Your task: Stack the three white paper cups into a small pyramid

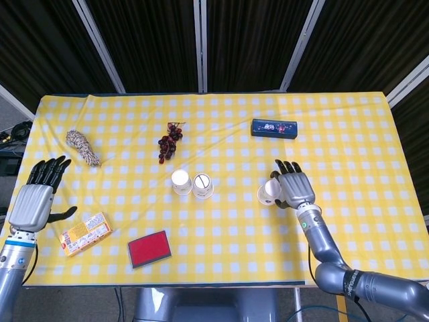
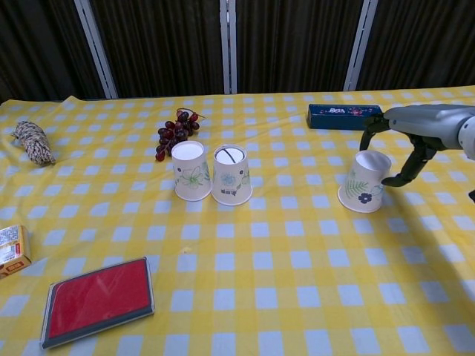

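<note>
A desk (image 1: 221, 248) covered in a yellow-and-white checked cloth fills both views, seen from the robot's own side.

Nearest the robot, towards its left, a flat red case (image 1: 149, 248) lies on the cloth. Just left of it is a yellow snack packet (image 1: 84, 233). The left hand (image 1: 31, 204) hangs over the desk's left edge beside that packet, fingers spread and holding nothing.

A little further in, across the middle of the desk, stand the three white paper cups, all upside down. Two of them, the left cup (image 2: 191, 171) and the middle cup (image 2: 231, 175), sit side by side, touching or very nearly so, left of centre. The third cup (image 2: 364, 181), printed with a green fern and a dark flower, stands well apart to the right.

The right hand (image 2: 424, 127) is at this third cup, on its right side. Its fingers (image 2: 410, 172) curve around the cup's top and right side without clearly closing on it; from these views I cannot tell whether they touch the cup, and the cup rests on the cloth.

Further back, a bunch of dark red grapes (image 1: 169, 141) lies behind the two paired cups. A bundle of twine (image 1: 82, 147) lies near the left edge. A dark blue box (image 1: 274, 128) lies flat behind the third cup. Beyond the desk hang dark curtains with pale metal posts.
</note>
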### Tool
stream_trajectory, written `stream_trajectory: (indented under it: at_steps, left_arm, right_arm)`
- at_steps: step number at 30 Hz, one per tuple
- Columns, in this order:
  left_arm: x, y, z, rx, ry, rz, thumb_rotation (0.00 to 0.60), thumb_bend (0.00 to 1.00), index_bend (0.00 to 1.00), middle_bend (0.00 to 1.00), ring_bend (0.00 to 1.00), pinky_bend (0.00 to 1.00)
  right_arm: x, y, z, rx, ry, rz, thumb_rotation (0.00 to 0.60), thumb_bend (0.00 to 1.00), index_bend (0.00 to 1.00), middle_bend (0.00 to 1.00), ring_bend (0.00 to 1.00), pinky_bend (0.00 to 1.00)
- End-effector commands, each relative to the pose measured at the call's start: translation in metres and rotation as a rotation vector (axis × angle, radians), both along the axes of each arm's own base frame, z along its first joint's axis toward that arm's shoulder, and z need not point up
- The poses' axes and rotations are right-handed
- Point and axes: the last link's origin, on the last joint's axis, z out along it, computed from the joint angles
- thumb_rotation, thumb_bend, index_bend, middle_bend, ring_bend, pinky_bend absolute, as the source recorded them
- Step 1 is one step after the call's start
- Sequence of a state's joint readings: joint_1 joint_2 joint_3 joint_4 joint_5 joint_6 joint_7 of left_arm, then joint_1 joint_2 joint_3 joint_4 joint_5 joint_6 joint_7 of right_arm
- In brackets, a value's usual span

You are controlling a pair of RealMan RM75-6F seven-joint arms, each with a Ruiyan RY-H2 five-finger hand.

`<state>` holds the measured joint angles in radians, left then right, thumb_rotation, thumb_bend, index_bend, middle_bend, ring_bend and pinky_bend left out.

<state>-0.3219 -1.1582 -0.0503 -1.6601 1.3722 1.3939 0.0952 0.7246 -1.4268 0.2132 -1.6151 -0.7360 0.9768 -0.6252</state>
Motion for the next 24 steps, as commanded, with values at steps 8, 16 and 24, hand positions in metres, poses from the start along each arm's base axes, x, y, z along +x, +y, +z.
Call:
stream_trajectory:
  at_steps: [8,16,24]
  left_arm:
    - [-0.001,0.001,0.002,0.003,-0.007,0.006,0.600,0.17,0.00,0.00,0.00,0.00]
    - [-0.003,0.002,0.005,0.008,-0.017,0.012,0.600,0.17,0.00,0.00,0.00,0.00]
    - [-0.006,0.004,0.008,0.010,-0.026,0.024,0.600,0.17,0.00,0.00,0.00,0.00]
  right_arm:
    - [0.012,-0.004,-0.002,-0.027,-0.017,0.045,0.600,0.32,0.42,0.12,0.00,0.00]
    - [0.062,-0.004,0.014,-0.059,-0.079,0.179,0.600,0.32,0.42,0.12,0.00,0.00]
    - [0.122,-0.006,0.017,-0.070,-0.110,0.299,0.600,0.32,0.42,0.12,0.00,0.00]
